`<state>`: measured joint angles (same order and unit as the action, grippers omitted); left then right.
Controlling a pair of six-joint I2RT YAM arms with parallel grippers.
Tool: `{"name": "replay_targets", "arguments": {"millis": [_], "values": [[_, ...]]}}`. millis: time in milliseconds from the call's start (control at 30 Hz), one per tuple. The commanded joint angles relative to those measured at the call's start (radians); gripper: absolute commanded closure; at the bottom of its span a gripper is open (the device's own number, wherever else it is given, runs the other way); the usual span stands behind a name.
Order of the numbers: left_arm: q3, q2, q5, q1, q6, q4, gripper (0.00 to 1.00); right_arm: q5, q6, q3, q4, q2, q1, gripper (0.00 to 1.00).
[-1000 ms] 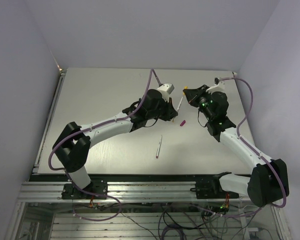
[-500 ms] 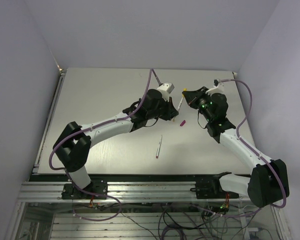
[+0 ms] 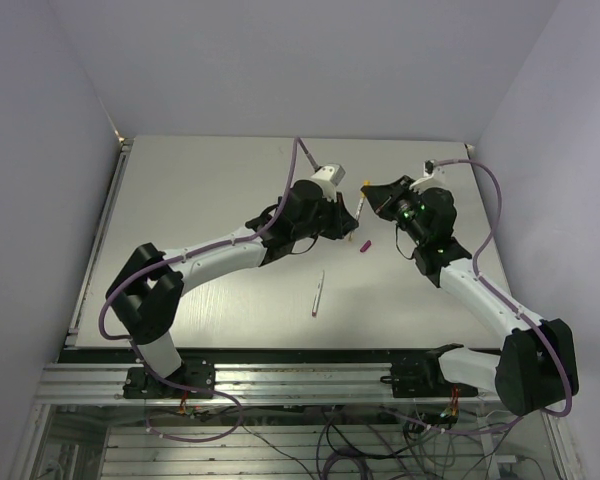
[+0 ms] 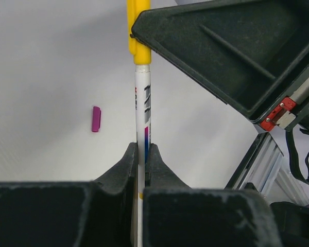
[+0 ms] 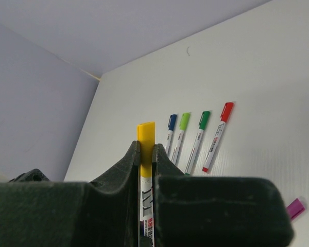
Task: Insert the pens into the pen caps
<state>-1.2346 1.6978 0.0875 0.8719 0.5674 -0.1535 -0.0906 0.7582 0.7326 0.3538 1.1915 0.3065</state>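
**Pressing a yellow cap onto a pen held between two grippers**

Starting at the left gripper [image 4: 141,153]: its jaws are pinched narrow on the white barrel of a pen [image 4: 143,103], low on the shaft. That leaves the upper length free and pointing to the top of the left wrist view. Holding it low probably keeps the writing end clear so the other arm has room to work.

At that free end sits the yellow cap [image 5: 146,135], gripped tight between the jaws of the right gripper [image 5: 146,150]. In the right wrist view the cap stands straight up out of the jaws, with the printed barrel showing just below it. Cap and barrel run in one line, so the two arms appear to be pushing toward each other along the pen's axis. The cap looks to be on the tip, but I cannot tell whether it is fully home.

On the table [image 3: 200,190] behind them, at centre right of the right wrist view, four capped pens [image 5: 198,138] lie side by side with blue, light green, green and red caps, apparently laid out as finished work. A purple cap [image 3: 364,245] lies near the middle of the overhead view. A loose pen [image 3: 319,293] lies a little nearer the arm bases, apart from the cap. By this layout, that pair looks like the one remaining job.
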Motion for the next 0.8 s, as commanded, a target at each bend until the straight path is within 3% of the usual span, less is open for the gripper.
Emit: {"name": "replay_targets", "arguments": {"millis": [0, 300, 533, 767], "values": [[0.012, -0.016, -0.033, -0.010, 0.044, -0.140, 0.93, -0.140, -0.018, -0.006, -0.026, 0.001, -0.002, 1.00], [0.008, 0.001, -0.052, -0.057, 0.119, -0.230, 0.93, -0.262, -0.089, -0.016, -0.141, 0.004, 0.003, 1.00], [-0.013, 0.026, 0.008, -0.118, 0.188, -0.382, 0.93, -0.229, -0.158, 0.002, -0.260, 0.028, 0.034, 1.00], [-0.098, 0.049, 0.018, -0.162, 0.166, -0.391, 0.93, -0.199, -0.209, 0.026, -0.360, 0.070, 0.067, 1.00]]}}
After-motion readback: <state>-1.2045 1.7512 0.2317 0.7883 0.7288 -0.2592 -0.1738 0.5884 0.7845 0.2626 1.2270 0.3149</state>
